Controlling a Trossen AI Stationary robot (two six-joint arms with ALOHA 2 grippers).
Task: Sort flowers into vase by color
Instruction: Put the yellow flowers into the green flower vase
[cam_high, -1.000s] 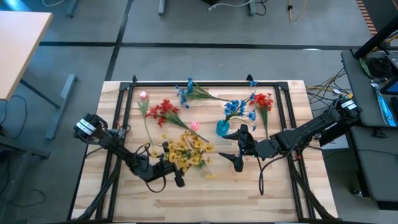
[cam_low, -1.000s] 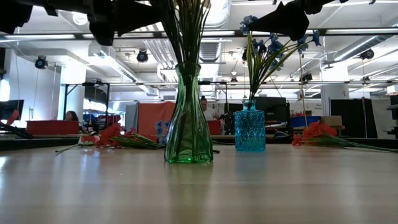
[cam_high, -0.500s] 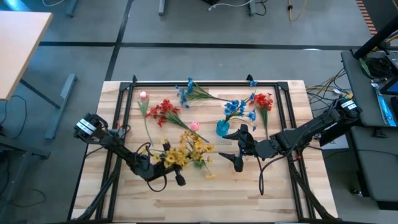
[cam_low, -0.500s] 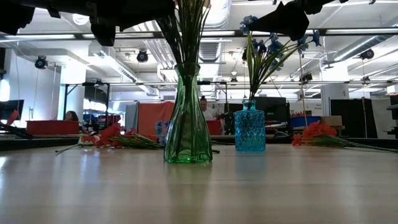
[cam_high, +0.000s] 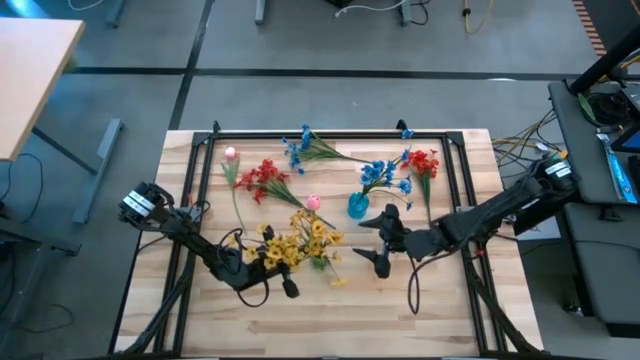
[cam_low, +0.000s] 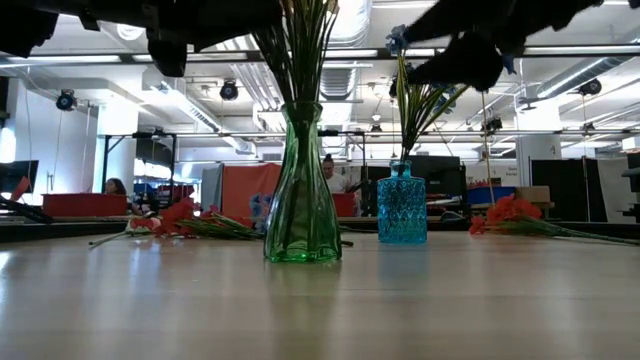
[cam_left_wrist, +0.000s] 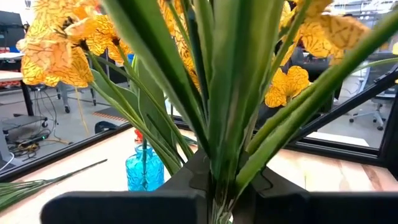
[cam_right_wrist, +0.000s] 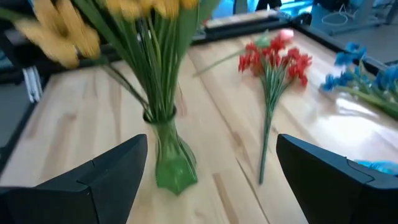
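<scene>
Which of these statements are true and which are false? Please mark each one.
1. The yellow flowers stand in the green vase. True.
2. The blue vase is empty. False: it holds blue flowers.
3. The left gripper is shut on the yellow flowers' stems. True.
4. The right gripper holds a red sprig. False: it is open and holds nothing.
5. A red sprig lies on the table. True.

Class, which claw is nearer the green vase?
Left. The left claw is shut on the yellow flowers standing in the green vase; the right claw hangs open off to its side.
</scene>
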